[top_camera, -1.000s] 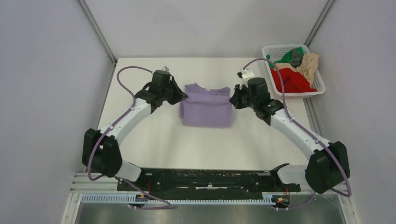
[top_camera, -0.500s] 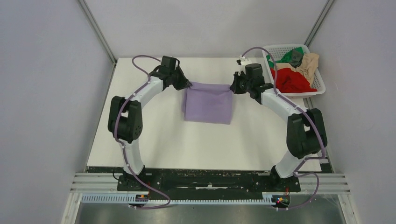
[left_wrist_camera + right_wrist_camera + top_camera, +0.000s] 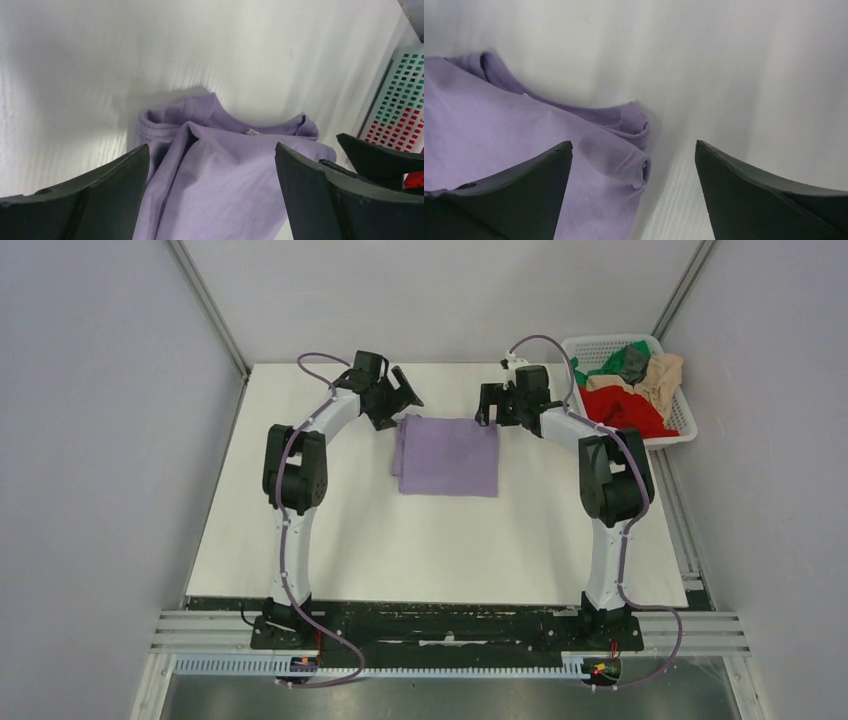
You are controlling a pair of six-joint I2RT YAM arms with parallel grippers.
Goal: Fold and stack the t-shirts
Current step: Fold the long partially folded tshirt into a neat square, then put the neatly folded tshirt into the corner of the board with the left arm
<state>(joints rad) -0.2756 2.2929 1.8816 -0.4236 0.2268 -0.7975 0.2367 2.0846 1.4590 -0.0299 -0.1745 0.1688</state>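
Since fold needs both far corners laid level, arms stand mirrored at upper centre of top view.
- left gripper (image 3: 404,392): jaws spread wide, nothing held, at shirt's upper-left corner; contact with cloth not discernible.
- lavender t-shirt (image 3: 447,455): flat on table (image 3: 330,530), centre frame; folded to near-square, collar layer showing at far edge, light puckers.
- right gripper (image 3: 488,405): jaws parted, empty, at upper-right corner.
- basket (image 3: 570,345), upper right: remaining t-shirts (image 3: 625,412) (red, beige, green, dark grey) heaped, not yet folded.
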